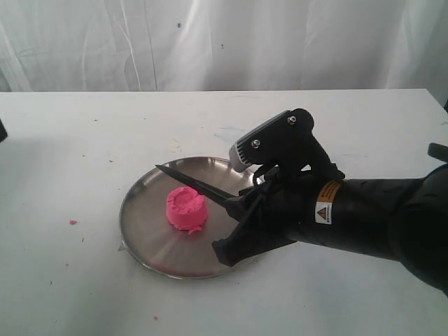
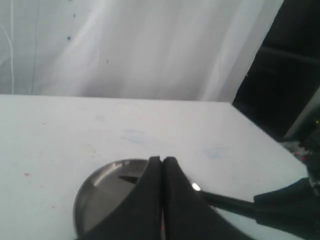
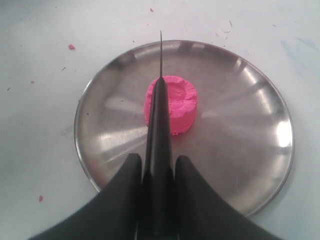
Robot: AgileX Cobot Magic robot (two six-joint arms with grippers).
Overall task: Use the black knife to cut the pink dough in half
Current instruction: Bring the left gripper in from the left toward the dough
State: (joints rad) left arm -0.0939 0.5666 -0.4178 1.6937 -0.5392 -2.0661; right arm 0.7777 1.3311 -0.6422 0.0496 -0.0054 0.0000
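The pink dough [image 1: 186,210] is one squat round lump with a dented top, near the middle of the round steel plate [image 1: 140,231]. My right gripper [image 1: 246,204] is shut on the handle of the black knife [image 1: 192,183]. The blade points to the far left and hangs just above the dough. In the right wrist view the black knife [image 3: 160,95] runs over the left part of the pink dough [image 3: 177,102], out from my right gripper [image 3: 158,160]. My left gripper [image 2: 162,160] is shut with nothing in it, and its fingers hide the dough there.
The plate [image 3: 260,90] lies on a white table backed by a white curtain. Small pink crumbs [image 1: 73,222] dot the table left of the plate. The left wrist view shows the plate [image 2: 95,192], the knife tip [image 2: 127,177] and the table's right edge.
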